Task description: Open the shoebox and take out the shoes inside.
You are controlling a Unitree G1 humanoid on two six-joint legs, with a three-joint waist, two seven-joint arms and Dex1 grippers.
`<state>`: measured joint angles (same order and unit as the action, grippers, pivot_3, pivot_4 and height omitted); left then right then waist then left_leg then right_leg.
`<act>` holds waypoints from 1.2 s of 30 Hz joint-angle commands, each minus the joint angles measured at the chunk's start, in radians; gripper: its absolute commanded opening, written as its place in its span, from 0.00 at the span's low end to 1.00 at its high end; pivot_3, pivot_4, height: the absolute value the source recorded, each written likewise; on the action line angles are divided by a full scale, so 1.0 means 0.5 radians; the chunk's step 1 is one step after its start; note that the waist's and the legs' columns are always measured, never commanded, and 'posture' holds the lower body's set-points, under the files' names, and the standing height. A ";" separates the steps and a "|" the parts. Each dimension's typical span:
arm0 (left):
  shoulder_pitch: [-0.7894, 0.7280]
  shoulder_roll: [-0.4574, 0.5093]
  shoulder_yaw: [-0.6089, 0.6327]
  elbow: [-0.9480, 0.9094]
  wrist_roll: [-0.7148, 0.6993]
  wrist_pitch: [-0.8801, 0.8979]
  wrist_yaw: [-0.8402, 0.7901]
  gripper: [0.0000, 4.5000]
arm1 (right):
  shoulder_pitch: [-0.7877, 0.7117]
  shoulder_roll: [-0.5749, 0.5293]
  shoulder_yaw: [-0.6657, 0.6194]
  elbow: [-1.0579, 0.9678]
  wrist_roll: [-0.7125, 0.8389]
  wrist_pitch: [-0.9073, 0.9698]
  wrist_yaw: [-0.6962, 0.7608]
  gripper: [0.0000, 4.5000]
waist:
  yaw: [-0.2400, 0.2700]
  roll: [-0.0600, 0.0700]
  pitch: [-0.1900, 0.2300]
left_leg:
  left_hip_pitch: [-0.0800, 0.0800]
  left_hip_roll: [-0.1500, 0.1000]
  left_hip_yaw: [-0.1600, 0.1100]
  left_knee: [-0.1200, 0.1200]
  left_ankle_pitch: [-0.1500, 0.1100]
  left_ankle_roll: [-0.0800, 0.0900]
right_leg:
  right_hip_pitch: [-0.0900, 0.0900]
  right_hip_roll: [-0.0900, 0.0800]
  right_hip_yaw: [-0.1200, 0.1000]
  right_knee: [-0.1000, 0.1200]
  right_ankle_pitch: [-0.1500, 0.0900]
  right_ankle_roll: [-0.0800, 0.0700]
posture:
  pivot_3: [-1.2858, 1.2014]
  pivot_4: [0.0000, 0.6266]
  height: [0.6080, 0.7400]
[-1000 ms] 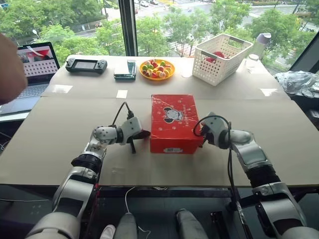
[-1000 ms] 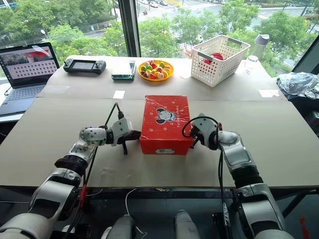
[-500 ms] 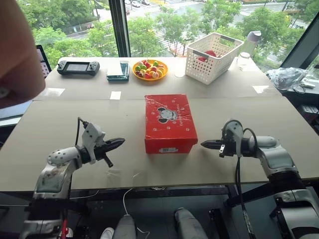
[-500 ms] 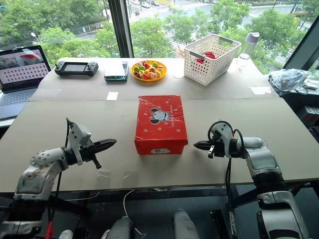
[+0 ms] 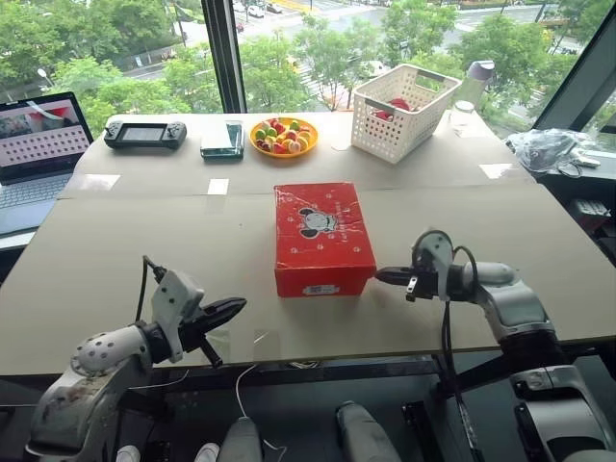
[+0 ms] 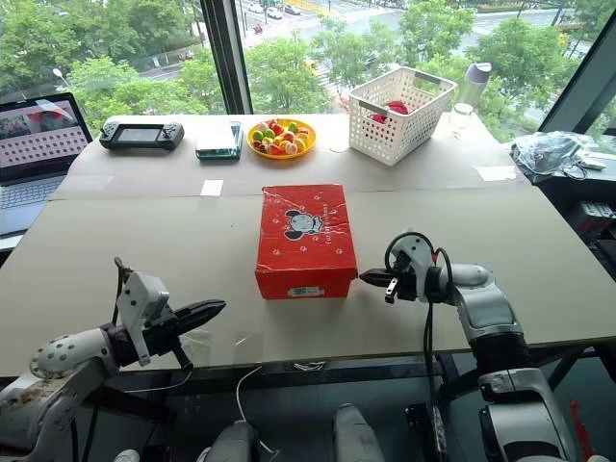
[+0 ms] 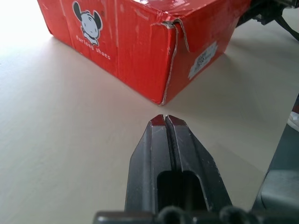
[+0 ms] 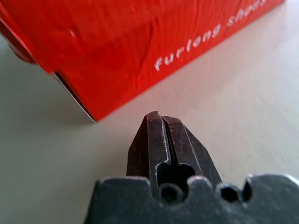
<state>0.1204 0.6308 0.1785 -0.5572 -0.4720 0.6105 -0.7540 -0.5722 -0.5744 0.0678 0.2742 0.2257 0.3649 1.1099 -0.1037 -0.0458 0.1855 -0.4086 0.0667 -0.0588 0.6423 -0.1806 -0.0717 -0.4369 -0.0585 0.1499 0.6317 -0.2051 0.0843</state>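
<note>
Between closed grippers, lidded shoebox (image 5: 323, 238)

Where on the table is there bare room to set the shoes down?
Bare patches lie left of the shoebox, toward the laptop, and right of it, beyond the right gripper. The far edge is crowded: game console, fruit plate, basket.

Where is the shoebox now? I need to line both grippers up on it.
In the head views the shoebox lies closed mid-table, between the left gripper at the near edge and the right gripper beside its near right corner.
</note>
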 commanded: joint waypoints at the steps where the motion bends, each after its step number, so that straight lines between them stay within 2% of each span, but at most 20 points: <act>1: 0.004 0.023 -0.011 -0.062 0.025 -0.072 0.016 0.01 | -0.094 -0.033 -0.082 -0.242 0.152 0.131 0.029 0.00 | 0.003 0.000 0.000 | 0.000 0.000 0.000 0.000 0.000 0.000 | 0.000 0.000 0.000 0.000 0.000 0.000 | 0.52 0.24 0.64; 8: -0.024 0.011 -0.045 -0.027 0.043 -0.097 0.052 0.01 | -0.212 -0.051 -0.070 -0.466 0.254 0.300 0.010 0.00 | 0.004 0.000 0.000 | -0.002 0.000 0.000 0.000 0.000 0.000 | -0.002 0.000 0.000 -0.001 0.000 -0.001 | 0.52 0.24 0.64; 14: -0.040 0.000 -0.077 -0.022 0.051 -0.111 0.081 0.01 | -0.286 -0.052 -0.029 -0.504 0.249 0.315 0.001 0.00 | 0.005 0.000 0.000 | -0.004 0.000 0.000 0.000 0.000 0.000 | -0.004 0.000 0.000 -0.002 0.000 -0.001 | 0.52 0.24 0.64; 17: -0.055 -0.006 -0.099 -0.011 0.057 -0.123 0.095 0.01 | -0.478 -0.043 0.046 -0.672 0.255 0.378 0.014 0.00 | -0.004 0.003 0.002 | -0.005 0.000 0.001 0.000 0.000 0.000 | -0.006 0.000 0.000 -0.001 0.000 -0.001 | 0.52 0.24 0.64; 20: -0.080 -0.012 -0.122 0.010 0.070 -0.133 0.099 0.01 | -0.746 0.096 0.019 -0.748 0.321 0.431 -0.124 0.00 | -0.018 0.006 0.003 | -0.005 0.001 0.001 -0.001 0.000 0.000 | -0.008 0.000 0.001 0.001 0.000 -0.001 | 0.52 0.24 0.64; 25: -0.109 -0.016 -0.146 0.030 0.082 -0.138 0.102 0.01 | -1.014 0.460 -0.365 -0.728 0.702 0.599 -0.542 0.00 | -0.030 0.006 0.003 | -0.010 0.002 -0.002 -0.003 0.000 0.000 | -0.008 0.001 -0.003 0.000 -0.001 -0.001 | 0.52 0.24 0.64; 27: -0.112 -0.018 -0.157 0.018 0.083 -0.136 0.105 0.01 | -0.961 0.511 -0.452 -0.690 0.744 0.631 -0.664 0.00 | -0.015 0.005 0.003 | -0.014 0.002 -0.004 -0.003 0.000 0.000 | -0.008 0.001 -0.005 -0.002 -0.001 0.000 | 0.52 0.24 0.64; 31: -0.109 -0.010 -0.163 -0.006 0.084 -0.134 0.108 0.01 | -0.641 0.362 -0.277 -0.738 0.541 0.599 -0.697 0.00 | 0.023 -0.002 -0.001 | -0.015 0.002 -0.004 -0.003 0.000 0.000 | -0.006 0.000 -0.008 -0.006 -0.003 -0.001 | 0.52 0.24 0.64; 36: -0.131 0.019 -0.132 -0.054 0.031 -0.094 0.094 0.01 | -0.416 0.233 -0.250 -0.860 0.538 0.663 -0.709 0.00 | 0.009 0.012 0.007 | -0.024 0.002 -0.001 -0.002 0.000 0.001 | -0.021 -0.001 -0.004 0.001 -0.001 -0.001 | 0.52 0.24 0.64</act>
<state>0.0710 0.6293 0.0955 -0.5367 -0.4348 0.5697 -0.7006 -0.7762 -0.4359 -0.0434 -0.0817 0.4874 0.6912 0.7569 -0.0992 -0.0398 0.1892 -0.4212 0.0678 -0.0596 0.6410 -0.1806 -0.0713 -0.4491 -0.0582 0.1481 0.6337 -0.2056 0.0837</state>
